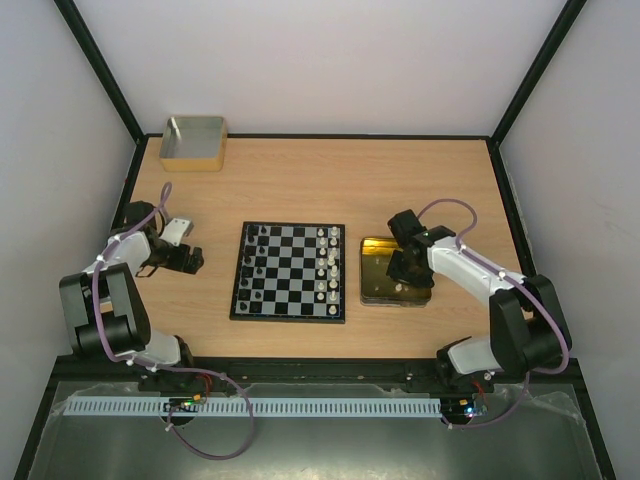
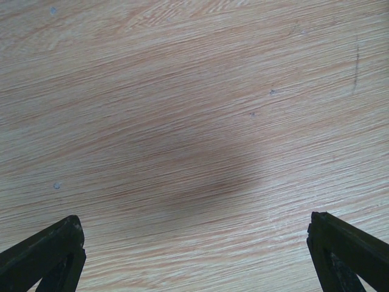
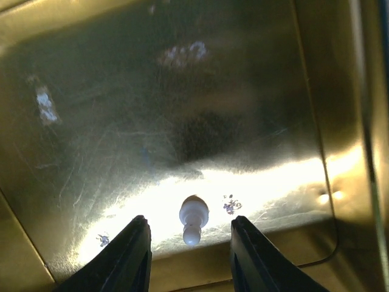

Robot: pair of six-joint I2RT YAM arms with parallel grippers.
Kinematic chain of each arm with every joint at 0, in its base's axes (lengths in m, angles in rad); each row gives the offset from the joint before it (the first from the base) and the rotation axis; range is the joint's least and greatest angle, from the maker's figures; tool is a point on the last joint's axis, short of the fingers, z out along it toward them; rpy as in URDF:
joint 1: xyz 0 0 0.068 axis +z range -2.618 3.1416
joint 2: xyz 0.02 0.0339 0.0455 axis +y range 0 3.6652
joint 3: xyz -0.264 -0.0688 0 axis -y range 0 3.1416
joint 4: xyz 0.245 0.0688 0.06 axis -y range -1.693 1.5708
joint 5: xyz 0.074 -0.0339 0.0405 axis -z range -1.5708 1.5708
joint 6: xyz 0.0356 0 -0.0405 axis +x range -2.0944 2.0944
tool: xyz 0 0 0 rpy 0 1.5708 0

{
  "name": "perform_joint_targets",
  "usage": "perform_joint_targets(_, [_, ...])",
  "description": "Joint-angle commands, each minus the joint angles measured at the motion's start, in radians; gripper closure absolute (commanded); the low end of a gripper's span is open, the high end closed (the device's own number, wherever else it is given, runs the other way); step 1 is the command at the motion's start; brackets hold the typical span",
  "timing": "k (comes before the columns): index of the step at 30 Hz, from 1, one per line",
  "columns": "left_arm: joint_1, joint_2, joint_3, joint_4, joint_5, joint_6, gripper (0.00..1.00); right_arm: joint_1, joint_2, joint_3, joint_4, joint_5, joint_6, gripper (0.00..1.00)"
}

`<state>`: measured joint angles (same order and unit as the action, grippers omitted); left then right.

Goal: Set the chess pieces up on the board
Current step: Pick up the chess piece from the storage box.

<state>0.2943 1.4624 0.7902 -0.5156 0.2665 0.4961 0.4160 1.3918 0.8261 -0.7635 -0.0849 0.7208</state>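
– Wood-grain table (image 1: 300, 180), white walls. Board (image 1: 290, 271) centre, chessmen (image 1: 322, 265) lining its 9 and 3 o'clock edges; gold tin (image 1: 370, 285) at its 3 o'clock.
– And the right fingers (image 3: 130, 255)?
– Spread, straddling one cream pawn (image 3: 193, 219) standing upright on the scratched, glossy tin floor. Rounded, slick: I'd drop lower, close slowly on its waist.
– And the left fingers (image 2: 48, 249)?
– Spread, empty, over plain wood grain.

The left gripper (image 2: 194, 222) is held low, jaws spread wide, its elbow folded behind it. The right gripper (image 3: 189, 222) is pointed downward, jaws parted partway.
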Motion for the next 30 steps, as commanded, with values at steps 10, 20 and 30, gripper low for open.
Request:
perform_joint_targets(10, [-0.017,0.012,-0.003,-0.006,0.018,-0.018,0.01,-0.012,0.015,-0.076,0.091,-0.054,-0.02,0.7])
perform_joint_targets(20, [-0.017,0.008,-0.018,0.008,0.01,-0.019,0.01,-0.02,0.043,-0.08,0.098,-0.046,-0.038,0.88])
perform_joint_targets(30, [-0.018,-0.027,-0.046,0.014,0.026,-0.018,0.0,0.003,-0.013,0.038,-0.051,0.029,-0.043,0.96])
